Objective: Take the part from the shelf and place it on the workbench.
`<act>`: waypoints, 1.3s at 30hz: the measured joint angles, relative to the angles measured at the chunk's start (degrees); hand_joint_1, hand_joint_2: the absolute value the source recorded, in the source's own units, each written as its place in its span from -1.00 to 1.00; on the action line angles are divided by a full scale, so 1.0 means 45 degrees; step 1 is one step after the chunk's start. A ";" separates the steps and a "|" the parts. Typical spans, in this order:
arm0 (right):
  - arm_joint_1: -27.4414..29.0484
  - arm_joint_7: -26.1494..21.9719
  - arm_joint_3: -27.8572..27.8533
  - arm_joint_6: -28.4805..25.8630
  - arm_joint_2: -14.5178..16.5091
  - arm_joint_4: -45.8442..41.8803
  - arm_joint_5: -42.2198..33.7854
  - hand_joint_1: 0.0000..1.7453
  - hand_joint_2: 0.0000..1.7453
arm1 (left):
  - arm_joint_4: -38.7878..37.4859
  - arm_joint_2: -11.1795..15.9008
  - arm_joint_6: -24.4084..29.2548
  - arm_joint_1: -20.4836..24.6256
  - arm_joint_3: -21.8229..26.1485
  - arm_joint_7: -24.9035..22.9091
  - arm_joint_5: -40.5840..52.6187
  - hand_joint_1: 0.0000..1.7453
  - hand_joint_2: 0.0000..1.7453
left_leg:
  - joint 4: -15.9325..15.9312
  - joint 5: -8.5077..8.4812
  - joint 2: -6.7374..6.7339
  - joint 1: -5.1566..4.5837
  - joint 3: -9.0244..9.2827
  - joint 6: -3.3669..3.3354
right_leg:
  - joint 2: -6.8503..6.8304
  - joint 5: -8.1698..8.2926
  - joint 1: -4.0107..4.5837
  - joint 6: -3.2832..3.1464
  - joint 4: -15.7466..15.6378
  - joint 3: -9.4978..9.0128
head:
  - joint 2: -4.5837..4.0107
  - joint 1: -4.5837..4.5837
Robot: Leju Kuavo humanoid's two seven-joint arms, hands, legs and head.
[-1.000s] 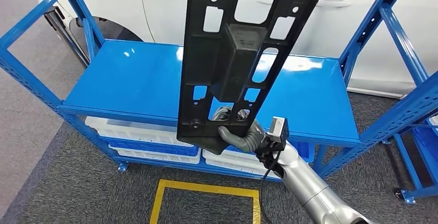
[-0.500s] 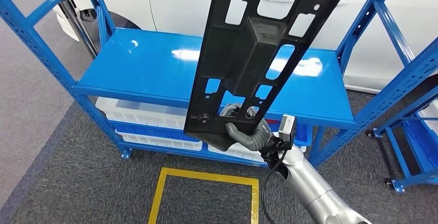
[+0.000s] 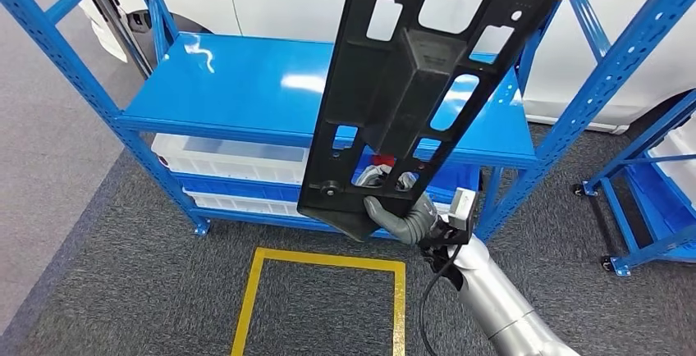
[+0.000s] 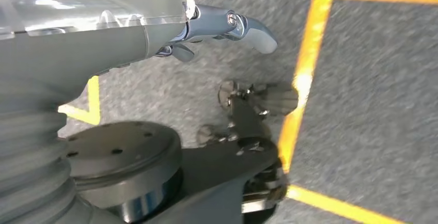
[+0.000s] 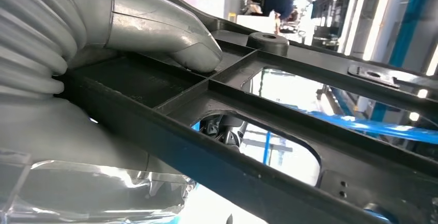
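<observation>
A blue steel shelf (image 3: 246,85) with a glossy deck stands at left, white ribbed bins (image 3: 230,163) below it, over grey carpet marked by a yellow taped square (image 3: 320,307). Centre, the part (image 3: 410,85), a long black moulded plastic panel with cut-outs, rises upright off the shelf, clamped at its lower end by the right hand (image 3: 398,212). The left hand (image 4: 227,25) hangs with fingers apart, holding nothing. The carry step looks under way; next likely calls for reaching the workbench.
</observation>
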State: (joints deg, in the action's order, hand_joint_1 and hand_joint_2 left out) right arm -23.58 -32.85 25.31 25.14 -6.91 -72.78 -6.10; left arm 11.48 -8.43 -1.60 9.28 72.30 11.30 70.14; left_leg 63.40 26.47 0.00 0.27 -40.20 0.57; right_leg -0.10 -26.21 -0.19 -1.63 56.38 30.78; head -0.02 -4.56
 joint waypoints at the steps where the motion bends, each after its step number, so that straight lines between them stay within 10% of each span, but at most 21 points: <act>1: 0.0061 0.0030 -0.0050 0.0010 0.0007 -0.0052 0.0022 0.92 1.00 | -0.0001 -0.0001 0.0000 0.0008 0.0000 -0.0022 0.0002 -1.00 1.00 | 0.0846 0.0664 -0.0001 0.0011 -0.0187 0.0044 | -0.0001 0.0160 0.0005 -0.0029 0.0007 0.0204 | 0.0000 0.0000; 3: 0.0185 0.0065 -0.0152 0.0057 0.0010 -0.0103 0.0046 0.92 1.00 | -0.0001 -0.0001 0.0000 0.0023 0.0000 -0.0059 0.0004 -1.00 1.00 | 0.2306 0.1177 -0.0003 0.0027 -0.0329 0.0113 | -0.0006 0.0474 0.0014 -0.0011 0.0056 0.0644 | 0.0000 -0.0001; 5: 0.0273 0.0073 -0.0243 0.0107 0.0010 -0.0116 0.0055 0.92 1.00 | -0.0001 -0.0001 0.0000 0.0036 0.0000 -0.0080 0.0001 -1.00 1.00 | 0.2357 0.0619 -0.0003 0.0044 0.0194 0.0134 | -0.0005 0.0766 0.0002 0.0044 0.0155 0.1124 | 0.0000 -0.0001; 7: 0.0309 0.0072 -0.0345 0.0136 0.0008 -0.0134 0.0055 0.92 1.00 | -0.0001 -0.0001 0.0000 0.0096 -0.0001 -0.0085 0.0002 -1.00 1.00 | 0.0768 0.0283 0.0006 0.0048 0.1512 0.0092 | 0.0014 0.1023 -0.0002 0.0144 0.0292 0.1544 | 0.0000 -0.0001; 10: 0.0329 0.0072 -0.0505 0.0163 0.0006 -0.0204 0.0066 0.92 1.00 | -0.0001 -0.0001 0.0005 0.0210 -0.0005 -0.0076 0.0021 -1.00 1.00 | -0.1258 0.0782 0.0064 -0.0033 0.2816 -0.0113 | 0.0018 0.1369 -0.0008 0.0364 0.0368 0.1780 | 0.0000 0.0001; 13: 0.0357 0.0073 -0.0639 0.0169 0.0004 -0.0238 0.0091 0.92 1.00 | -0.0001 -0.0004 0.0023 0.0231 -0.0006 -0.0063 0.0057 -1.00 1.00 | -0.1377 0.0499 0.0028 -0.0025 0.2587 -0.0380 | 0.0029 0.1352 -0.0044 0.0589 0.0445 0.1903 | 0.0000 0.0001; 18: 0.0471 0.0084 -0.0834 0.0169 -0.0010 -0.0260 0.0183 0.92 1.00 | -0.0001 -0.0038 0.0033 0.0249 -0.0028 0.0032 0.0141 -1.00 1.00 | -0.1392 -0.0200 -0.0079 -0.0059 0.1782 -0.0617 | 0.0026 -0.1087 -0.0122 0.0832 0.3690 0.2749 | 0.0000 0.0004; 20: 0.0588 0.0108 -0.0897 0.0170 -0.0010 -0.0280 0.0227 0.92 1.00 | -0.0001 -0.0045 0.0058 0.0246 -0.0033 0.0075 0.0142 -1.00 1.00 | -0.1376 -0.0443 -0.0086 -0.0079 0.1439 -0.0587 | 0.0026 -0.0548 -0.0127 0.0837 0.4022 0.2432 | 0.0000 0.0004; 22: 0.0648 0.0135 -0.0958 0.0186 -0.0011 -0.0340 0.0260 0.92 1.00 | -0.0001 -0.0053 0.0103 0.0245 -0.0034 0.0086 0.0140 -1.00 1.00 | -0.1353 -0.0650 -0.0087 -0.0094 0.1180 -0.0530 | 0.0021 0.0000 -0.0107 0.0720 0.2705 0.1296 | 0.0000 0.0004; 25: 0.0640 0.0149 -0.1060 0.0240 -0.0015 -0.0465 0.0272 0.92 1.00 | -0.0004 -0.0092 0.0155 0.0249 -0.0034 0.0084 0.0140 -1.00 1.00 | -0.1321 -0.0866 -0.0105 -0.0115 0.1045 -0.0353 | 0.0001 -0.0456 0.0020 0.0459 0.0376 -0.0272 | 0.0000 0.0002; 29: 0.0669 0.0154 -0.1134 0.0307 -0.0013 -0.0493 0.0276 0.92 1.00 | -0.0006 -0.0114 0.0214 0.0238 -0.0038 0.0079 0.0145 -1.00 1.00 | -0.0945 -0.0636 -0.0104 -0.0057 0.0830 -0.0076 | -0.0042 -0.0285 0.0007 0.0170 -0.0071 -0.0339 | 0.0000 0.0004; 34: 0.0799 0.0131 -0.1200 0.0407 -0.0010 -0.0500 0.0259 0.92 1.00 | -0.0006 -0.0118 0.0237 0.0190 -0.0050 0.0026 0.0177 -1.00 1.00 | 0.2372 0.1047 -0.0076 0.0029 -0.0325 0.0135 | -0.0063 -0.0043 -0.0002 0.0079 -0.0040 -0.0033 | 0.0000 0.0004; 39: 0.0873 0.0101 -0.1241 0.0412 -0.0010 -0.0506 0.0254 0.92 1.00 | -0.0006 -0.0119 0.0243 0.0193 -0.0068 0.0003 0.0183 -1.00 1.00 | -0.0853 -0.0212 -0.0059 0.0062 0.1618 0.0033 | -0.0025 -0.0068 -0.0010 0.0254 0.0191 0.0126 | 0.0000 0.0004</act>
State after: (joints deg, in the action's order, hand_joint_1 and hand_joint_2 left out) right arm -19.66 -32.40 19.73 26.99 -6.95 -75.06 -4.96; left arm 11.45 -8.97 -0.50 10.15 72.00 11.32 70.97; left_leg 59.56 25.52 -0.27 0.55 -32.92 0.72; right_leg -0.21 -26.51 -0.23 -0.49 57.24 31.34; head -0.02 -4.55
